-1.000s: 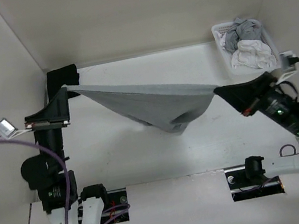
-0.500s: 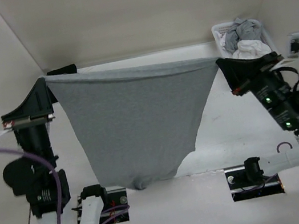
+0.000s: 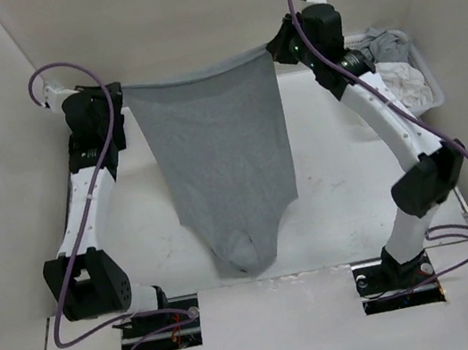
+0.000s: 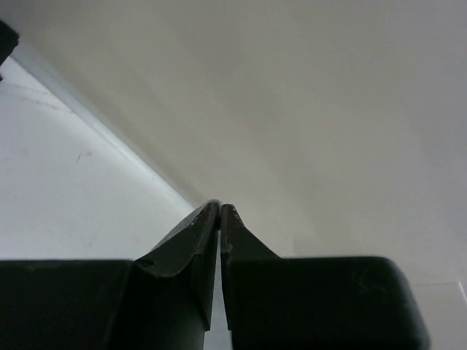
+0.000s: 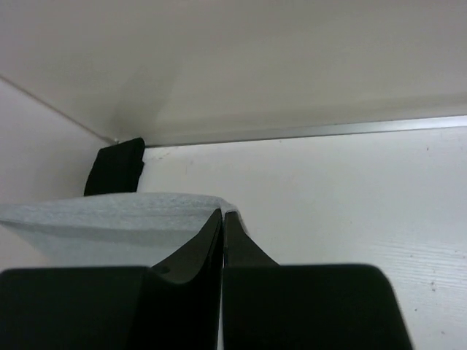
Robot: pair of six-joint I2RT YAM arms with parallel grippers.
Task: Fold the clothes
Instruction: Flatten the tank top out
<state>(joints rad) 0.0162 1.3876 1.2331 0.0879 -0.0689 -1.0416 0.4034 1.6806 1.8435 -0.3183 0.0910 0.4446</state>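
Observation:
The clothes [image 3: 223, 154], a plain light grey T-shirt, hang spread between my two grippers near the back wall, the lower end bunched toward the near edge. My left gripper [image 3: 118, 94] is shut at the shirt's top left corner. In the left wrist view its jaws [image 4: 220, 206] are pressed together and a bit of grey fabric shows at their tips. My right gripper [image 3: 273, 48] is shut on the top right corner. In the right wrist view the grey hem [image 5: 109, 211] runs left from the jaw tips [image 5: 222, 213]. The top edge is taut between them.
A white basket [image 3: 432, 84] holding grey and white garments stands at the far right, behind the right arm. A black cloth bundle [image 5: 114, 166] sits in the far left corner. Enclosure walls close in at the back and both sides.
Both arms have stretched out from the sides toward the back wall, carrying the shirt with them. The grippers have come closer together, so the shirt is spread narrower and hangs longer.

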